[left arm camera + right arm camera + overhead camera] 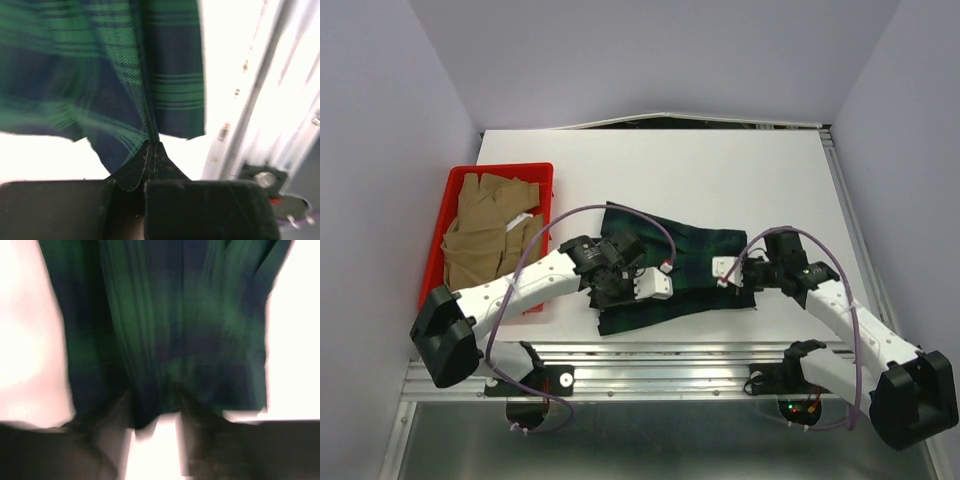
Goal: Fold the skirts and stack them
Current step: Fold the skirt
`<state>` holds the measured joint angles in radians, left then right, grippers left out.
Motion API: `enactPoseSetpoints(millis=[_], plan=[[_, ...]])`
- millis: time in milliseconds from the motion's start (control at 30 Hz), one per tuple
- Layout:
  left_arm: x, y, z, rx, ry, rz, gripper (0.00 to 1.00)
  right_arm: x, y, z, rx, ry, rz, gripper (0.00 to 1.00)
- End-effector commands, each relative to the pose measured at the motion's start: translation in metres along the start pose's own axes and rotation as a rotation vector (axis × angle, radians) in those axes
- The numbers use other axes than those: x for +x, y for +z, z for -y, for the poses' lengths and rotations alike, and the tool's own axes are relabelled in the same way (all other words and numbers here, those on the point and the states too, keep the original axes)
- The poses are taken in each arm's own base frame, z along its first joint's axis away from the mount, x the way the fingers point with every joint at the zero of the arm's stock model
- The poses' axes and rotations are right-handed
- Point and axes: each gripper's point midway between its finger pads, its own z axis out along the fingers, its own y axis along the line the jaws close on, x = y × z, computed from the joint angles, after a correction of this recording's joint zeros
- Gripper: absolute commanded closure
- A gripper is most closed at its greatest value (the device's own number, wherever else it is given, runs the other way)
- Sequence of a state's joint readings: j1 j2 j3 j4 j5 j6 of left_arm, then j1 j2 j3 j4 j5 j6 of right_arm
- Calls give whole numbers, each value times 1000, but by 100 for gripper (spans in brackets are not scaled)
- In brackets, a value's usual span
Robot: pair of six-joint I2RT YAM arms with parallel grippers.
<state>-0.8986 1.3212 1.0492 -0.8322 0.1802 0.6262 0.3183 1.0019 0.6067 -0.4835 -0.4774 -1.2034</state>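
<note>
A dark green plaid skirt [690, 255] lies partly folded on the white table near the front edge. My left gripper [607, 297] is at its near left corner and is shut on the cloth. In the left wrist view the skirt [100, 75] hangs from the closed gripper [151, 147]. My right gripper [737, 283] is at the skirt's near right edge. In the blurred right wrist view the gripper [154, 405] is open, with the skirt's [165, 315] hem reaching between the spread fingers.
A red bin [455, 180] at the left holds several tan skirts [485, 235]. The table's metal front rail [260, 100] runs just beyond the skirt's near edge. White walls close in the back and sides.
</note>
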Motion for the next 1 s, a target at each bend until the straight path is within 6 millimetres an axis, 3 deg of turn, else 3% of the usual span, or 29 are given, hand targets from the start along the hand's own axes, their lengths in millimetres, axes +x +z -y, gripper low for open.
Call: enactPoseSetpoints(millis=[0, 67, 100, 133, 200, 233, 300, 333, 400, 433, 500, 533, 567, 733, 867, 967], plan=[[17, 7, 26, 86, 7, -44, 77, 3, -13, -39, -90, -117, 15, 26], [13, 1, 19, 47, 18, -12, 63, -6, -22, -41, -68, -93, 40, 14], [7, -5, 13, 19, 30, 16, 48, -15, -31, -31, -5, -69, 58, 12], [-2, -12, 8, -13, 36, 55, 41, -23, -38, -19, 42, -68, 69, 11], [-19, -27, -3, -46, 34, 106, 37, -31, -48, 1, 110, -7, 63, 10], [-24, -31, -8, -55, 23, 120, 37, -43, -59, 22, 164, 11, 73, 10], [-38, -41, -23, -76, -18, 170, 37, -46, -56, 44, 184, 127, 55, 11], [-45, -39, -28, -77, -44, 191, 38, -58, -62, 64, 210, 152, 73, 13], [-52, -28, -41, -102, -104, 215, 41, -69, -46, 89, 193, 297, 105, 21], [-53, -22, -43, -101, -107, 217, 43, -61, -33, 85, 149, 321, 87, 23], [-48, -5, -43, -82, -173, 203, 46, -67, -20, 106, 146, 392, 103, 28], [-48, 6, -50, -89, -203, 206, 48, -54, 3, 106, 93, 438, 63, 33], [-44, 15, -50, -78, -251, 191, 50, -56, 9, 115, 91, 449, 62, 35], [-16, 71, -52, -17, -357, 60, 63, -22, 50, 106, 15, 522, -38, 43], [3, 95, -77, -14, -434, 0, 71, 5, 66, 80, -54, 575, -132, 47], [13, 106, -116, -62, -489, -24, 74, 24, 70, 57, -88, 621, -208, 48]])
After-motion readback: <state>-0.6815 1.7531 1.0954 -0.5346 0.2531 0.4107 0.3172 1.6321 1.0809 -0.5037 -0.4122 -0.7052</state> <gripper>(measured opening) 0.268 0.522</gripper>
